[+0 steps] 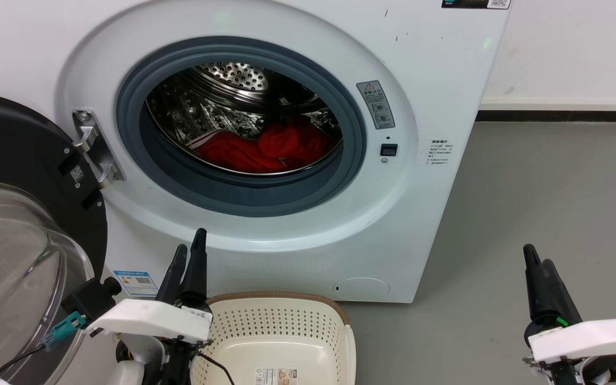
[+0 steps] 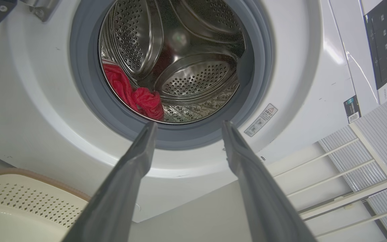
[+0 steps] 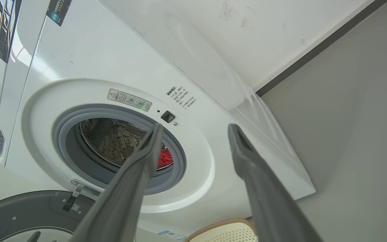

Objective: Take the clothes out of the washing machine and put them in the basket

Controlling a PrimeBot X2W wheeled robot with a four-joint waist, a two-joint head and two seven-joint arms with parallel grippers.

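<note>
The white washing machine [image 1: 436, 53] stands with its porthole uncovered, and the red clothes [image 1: 265, 149] lie bunched at the bottom of the steel drum. On the floor in front sits the cream basket [image 1: 286, 321] with nothing in it. My left gripper [image 1: 190, 241] is open just left of the basket's back rim, below the porthole. Along its fingers, the left wrist view shows the left gripper [image 2: 189, 123] aimed at the drum and the clothes [image 2: 133, 94]. My right gripper [image 1: 537, 256] is open over the floor, right of the machine. In the right wrist view the right gripper [image 3: 196, 126] holds nothing.
The black-framed glass door [image 1: 19, 160] hangs swung wide at the left, close beside my left arm. Grey floor [image 1: 554, 203] stretches to the right of the machine, up to a white wall with a dark skirting [image 1: 554, 115].
</note>
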